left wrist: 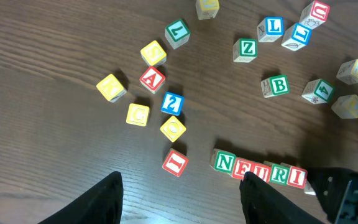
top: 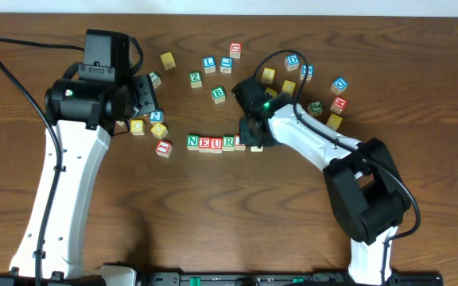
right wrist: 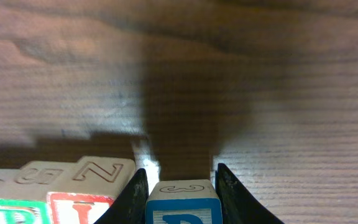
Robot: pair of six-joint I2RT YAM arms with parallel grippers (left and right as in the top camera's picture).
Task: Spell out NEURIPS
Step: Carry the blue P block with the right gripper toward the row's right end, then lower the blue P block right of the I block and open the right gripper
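**Right wrist view: P cube clamped at the end of the row**

1. Task item. We see the blue-framed P cube [right wrist: 183,210] between the two fingers of the right gripper [right wrist: 183,186]. The jaws are closed on its two opposite side faces. It sits just beside the red I cube [right wrist: 79,208], and the near finger fills the gap between them. We cannot tell whether the P cube rests on the table [top: 213,222].

2. Handling. We judge the cube to be light, rigid wood and not fragile. Its painted faces are flat and probably smooth, so an off-centre hold may let it pivot. We take hold at mid-height on parallel faces, with the letter face left clear.

3. Row. The row [left wrist: 260,169] reads N, E, U, R, I, with the cubes touching. Any sideways contact from a finger may push them out of line.

4. Remaining work. An S is needed after the P. We cannot pick one out among the loose cubes.

5. Surroundings. The Z cube [left wrist: 247,48] and the B cube [left wrist: 278,85] lie well apart from the row.

6. Other tool. The left gripper [left wrist: 182,205] hovers with its jaws apart and nothing between them.
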